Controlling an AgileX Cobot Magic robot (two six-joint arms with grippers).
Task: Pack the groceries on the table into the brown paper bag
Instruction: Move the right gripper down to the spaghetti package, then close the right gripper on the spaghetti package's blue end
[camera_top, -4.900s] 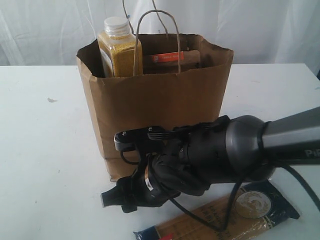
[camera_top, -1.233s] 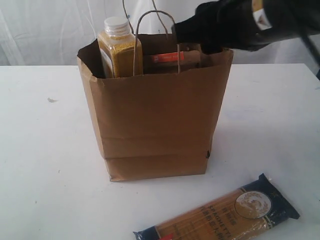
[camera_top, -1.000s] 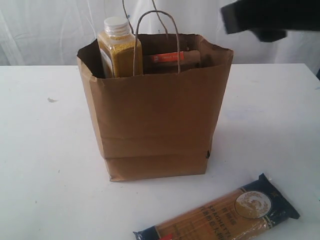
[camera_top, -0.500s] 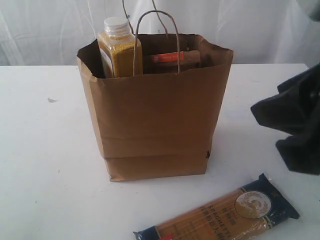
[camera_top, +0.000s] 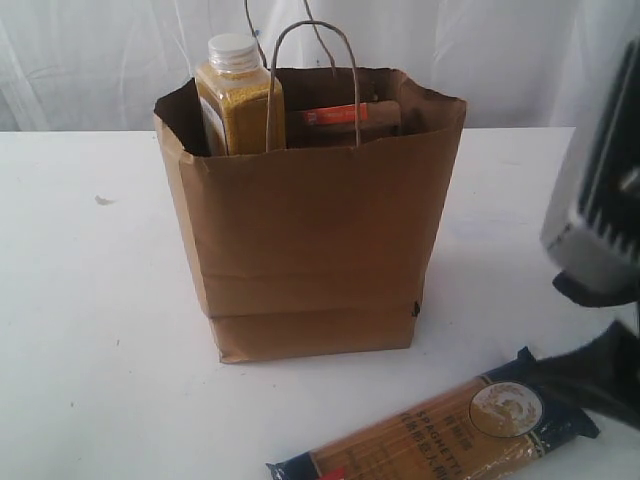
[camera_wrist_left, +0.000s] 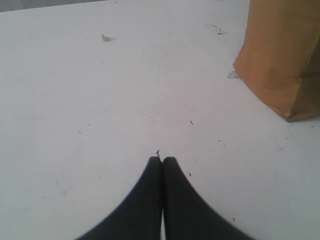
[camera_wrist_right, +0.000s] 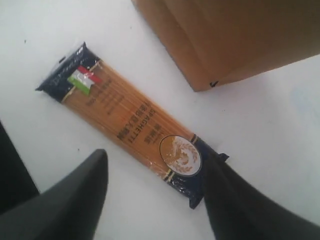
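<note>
Exterior view: tall kraft-brown paper bag (camera_top: 310, 240) centred on white bench (camera_top: 90, 300), yellow-grain bottle (camera_top: 238, 100) and orange-striped kraft pouch (camera_top: 345, 115) half-hidden inside; long dark-blue spaghetti packet (camera_top: 440, 430) at five o'clock, cropped.
Left wrist: left claw (camera_wrist_left: 161, 160) pressed together.
Right wrist: right claw (camera_wrist_right: 154, 152) spread above packet.

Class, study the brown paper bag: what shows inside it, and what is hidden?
Inside the brown paper bag, a yellow-grain bottle pokes above the rim, and beside it a kraft pouch with orange strip. The bag's front wall hides their lower parts and anything deeper.
</note>
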